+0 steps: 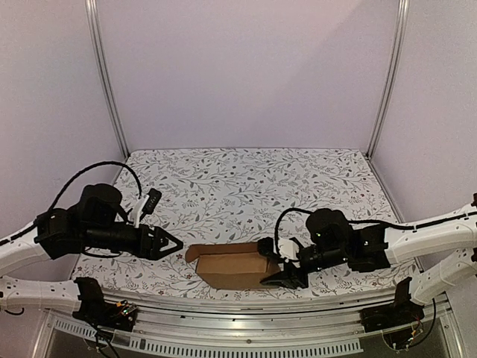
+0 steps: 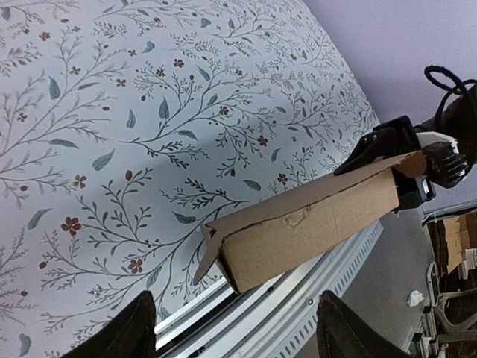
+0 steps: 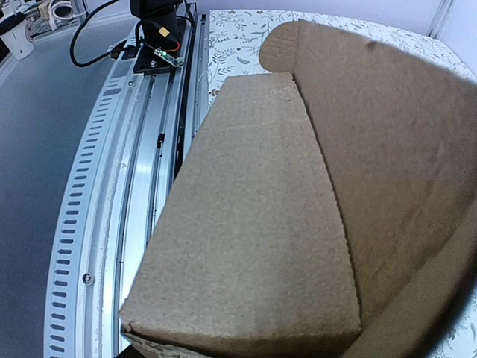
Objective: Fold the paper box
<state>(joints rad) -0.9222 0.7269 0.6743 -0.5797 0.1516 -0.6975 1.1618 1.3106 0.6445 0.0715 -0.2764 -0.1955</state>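
The paper box [image 1: 232, 265] is a slim brown cardboard box at the table's near edge, with a loose flap [image 1: 195, 252] open at its left end. My right gripper [image 1: 277, 267] is shut on the box's right end, one finger on each side. The left wrist view shows this grip [image 2: 399, 168] at the far end of the box [image 2: 313, 224]. In the right wrist view the box [image 3: 253, 224] fills the frame and hides my fingers. My left gripper [image 1: 175, 243] is open and empty just left of the flap; its fingers [image 2: 141, 328] are spread wide, short of the box.
A floral cloth [image 1: 246, 186] covers the table. A slotted aluminium rail [image 1: 246, 306] runs along the near edge, right under the box, and also shows in the wrist views [image 2: 298, 298] [image 3: 127, 186]. Metal posts [image 1: 108, 82] [image 1: 387, 74] and white walls enclose the back.
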